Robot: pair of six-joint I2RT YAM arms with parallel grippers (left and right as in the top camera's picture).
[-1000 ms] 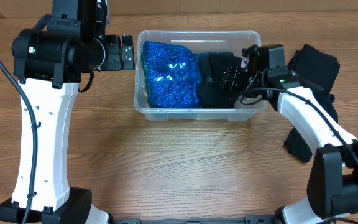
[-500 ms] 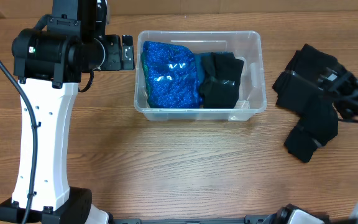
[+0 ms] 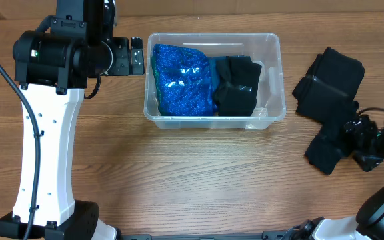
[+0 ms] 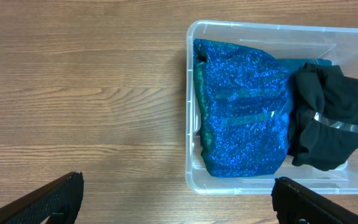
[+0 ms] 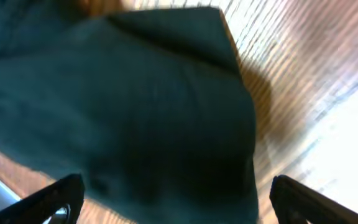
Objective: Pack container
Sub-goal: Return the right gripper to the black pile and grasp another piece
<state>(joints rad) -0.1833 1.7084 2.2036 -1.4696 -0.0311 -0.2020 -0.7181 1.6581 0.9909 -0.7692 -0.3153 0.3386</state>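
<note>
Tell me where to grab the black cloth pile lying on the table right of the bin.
Pinch a folded ridge near the middle of the black cloth pile, coming straight down from above. It lies low and limp on the table, so a side approach would likely just push it; a bunched fold probably gives purchase.

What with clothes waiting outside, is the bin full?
Partly full: the bin holds a blue cloth and a black garment; its right end is bare.

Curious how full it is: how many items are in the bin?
2 in the bin: blue glittery cloth left, black cloth right; teal edge between may be a third.
</note>
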